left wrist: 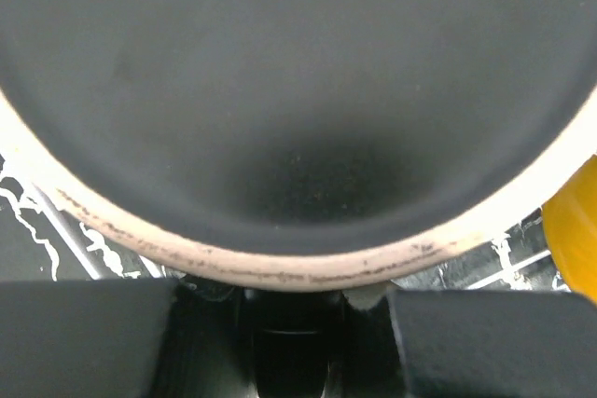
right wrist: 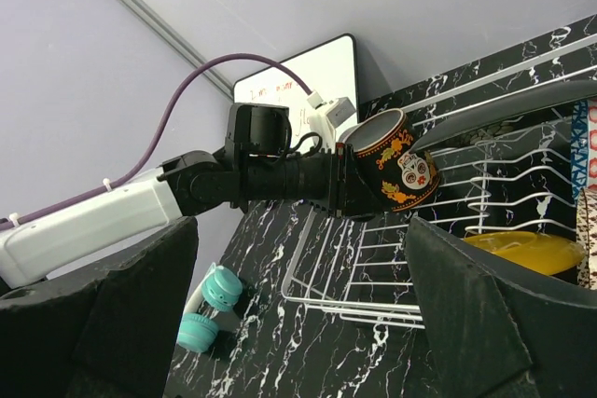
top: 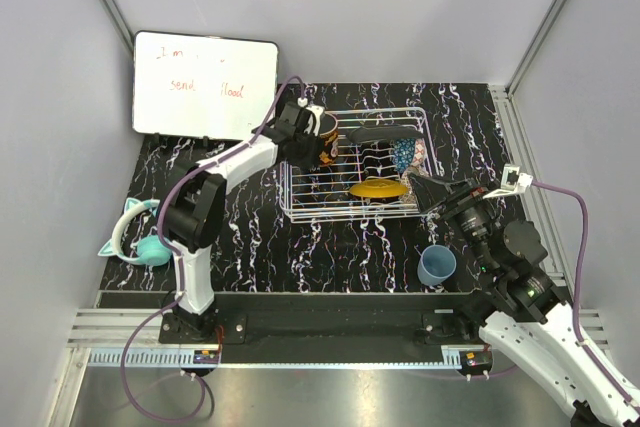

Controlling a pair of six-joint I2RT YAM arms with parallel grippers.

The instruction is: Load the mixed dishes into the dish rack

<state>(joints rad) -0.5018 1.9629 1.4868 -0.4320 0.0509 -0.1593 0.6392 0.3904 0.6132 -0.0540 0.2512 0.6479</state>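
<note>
My left gripper (top: 316, 133) is shut on the rim of a patterned mug (right wrist: 396, 160), black outside with skulls and flowers, beige-rimmed, dark inside (left wrist: 298, 90). It holds the mug tilted above the back left corner of the white wire dish rack (top: 300, 197). In the rack are a yellow plate (top: 377, 189), a dark rectangular plate (top: 380, 134) and a blue patterned bowl (top: 403, 155). A light-blue cup (top: 437, 265) stands on the table in front of the rack. My right gripper (top: 425, 192) is open and empty at the rack's right side.
Teal cat-ear headphones (top: 135, 237) lie at the table's left edge. A whiteboard (top: 205, 87) with writing leans at the back left. The table is black marble with grey walls around it.
</note>
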